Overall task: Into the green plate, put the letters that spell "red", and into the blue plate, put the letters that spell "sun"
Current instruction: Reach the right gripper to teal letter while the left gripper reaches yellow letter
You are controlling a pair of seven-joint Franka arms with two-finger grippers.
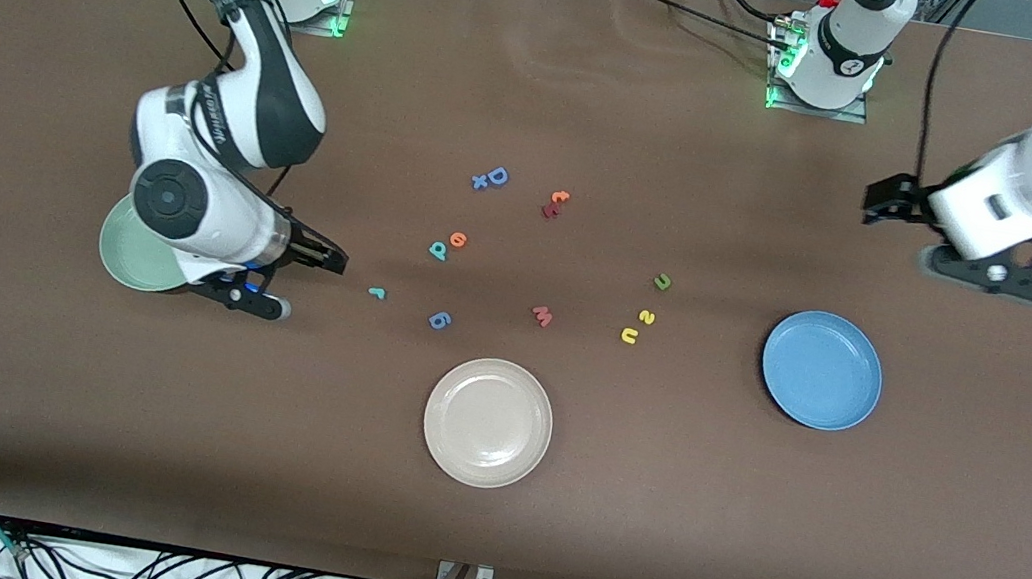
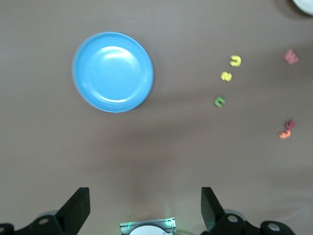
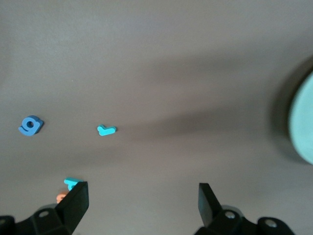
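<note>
My right gripper [image 1: 319, 254] hangs low over the counter, jaws spread wide and empty. Just ahead of them lies the teal r [image 1: 377, 291], clear of everything. A little past it sit the teal d [image 1: 438, 249] and the orange e [image 1: 457, 240], close together. The blue g [image 1: 440, 320] is near the r too, and I must not take it. The green plate [image 1: 133, 251] sits right under my right wrist, half hidden by the arm, nothing visible in it.

My left gripper [image 1: 887, 202] waits up in the air near its end of the counter, jaws also wide and empty. Below and ahead of them is the blue plate [image 1: 822, 369], bare. Further out lie the olive u [image 1: 662, 282], the yellow s [image 1: 645, 317] and the yellow n [image 1: 629, 335], close together.

So no letter is placed yet; I judge this the approach for the first pick, the r. Next I must bring the right jaws down astride that r, close on it, then carry it back to the green plate.
</note>
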